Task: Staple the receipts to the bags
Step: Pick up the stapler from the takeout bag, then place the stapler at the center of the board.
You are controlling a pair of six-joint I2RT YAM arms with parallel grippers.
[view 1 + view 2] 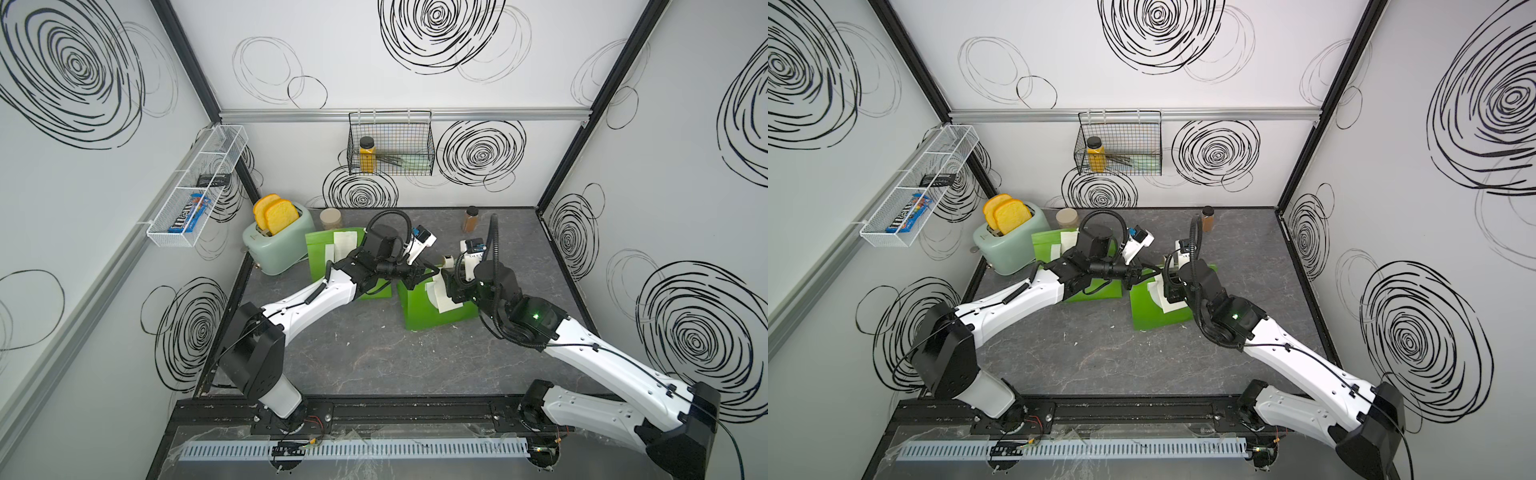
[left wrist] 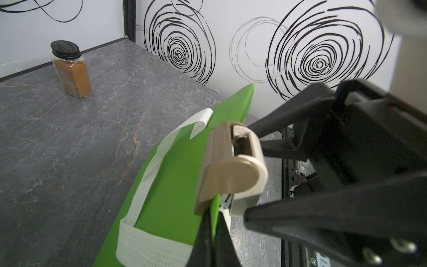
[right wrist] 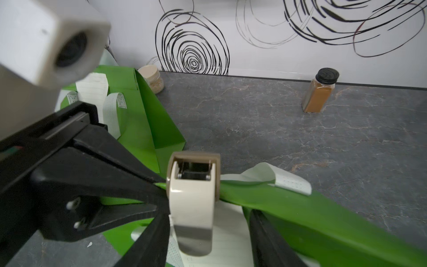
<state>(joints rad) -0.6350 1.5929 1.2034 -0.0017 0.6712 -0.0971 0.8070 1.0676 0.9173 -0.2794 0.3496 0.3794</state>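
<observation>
left gripper (image 2: 213,215) pinching bag (image 2: 175,185) edge beside stapler (image 2: 231,171), right gripper (image 3: 206,212) squeezing stapler. if receipt (image 3: 231,233) slips, staple probably bites bag only

We see a bag (image 3: 323,219) of smooth, faintly glossy green sheet, its strap handle (image 2: 143,185) white perforated webbing. The stapler (image 3: 191,203) is glossy beige plastic, the receipt (image 3: 231,231) thin matt paper, the table (image 3: 277,127) matt grey marbled stone-look, the spice jar (image 2: 71,69) clear plastic.
</observation>
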